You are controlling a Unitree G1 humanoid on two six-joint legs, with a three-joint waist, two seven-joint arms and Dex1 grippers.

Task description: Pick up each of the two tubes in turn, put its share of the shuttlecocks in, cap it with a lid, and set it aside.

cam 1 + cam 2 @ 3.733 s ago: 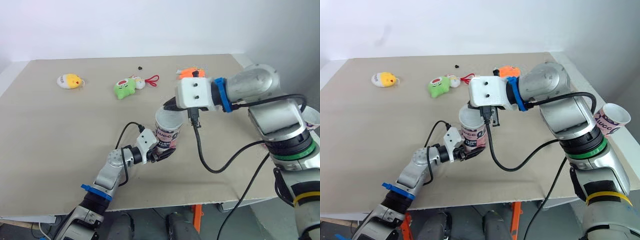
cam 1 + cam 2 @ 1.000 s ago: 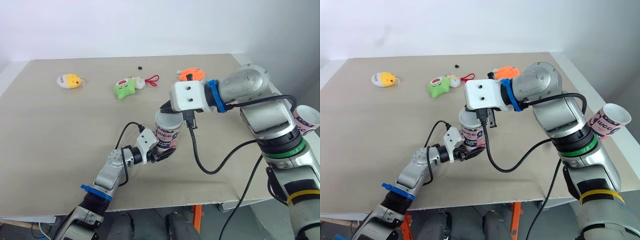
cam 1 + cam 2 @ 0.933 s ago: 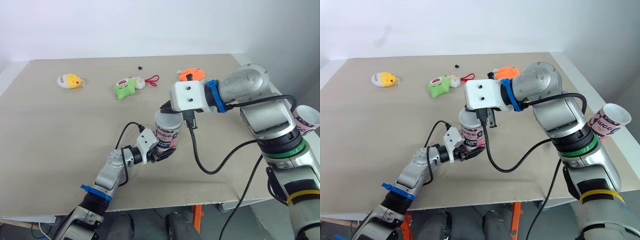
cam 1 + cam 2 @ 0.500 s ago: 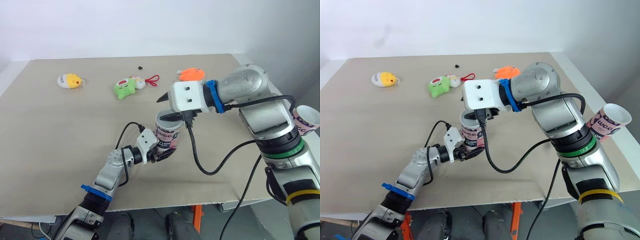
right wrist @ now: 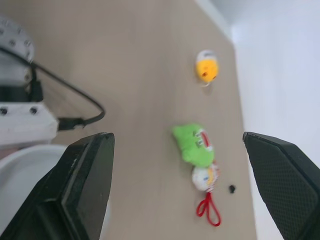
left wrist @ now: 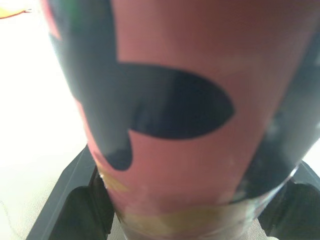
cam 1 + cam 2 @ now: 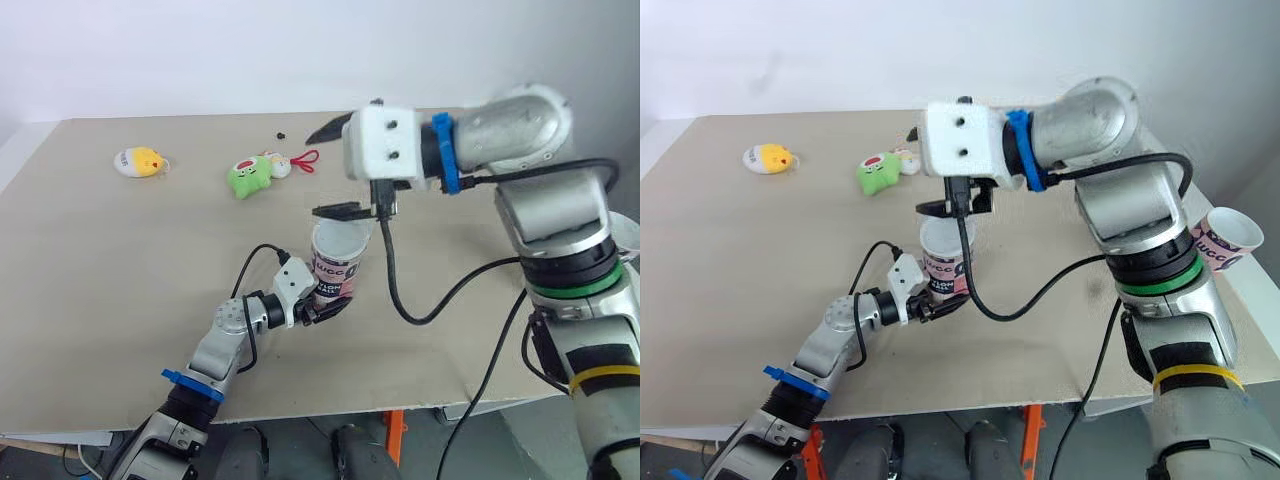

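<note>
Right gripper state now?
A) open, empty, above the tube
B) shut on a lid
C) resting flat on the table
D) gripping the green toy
A: the right gripper has its fingers spread wide with nothing between them, and it hangs above the tube that the left gripper holds upright on the table.

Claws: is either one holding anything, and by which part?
The left claw grips the tube near its base, a finger on each side. The right claw is open above the tube, holding nothing.
</note>
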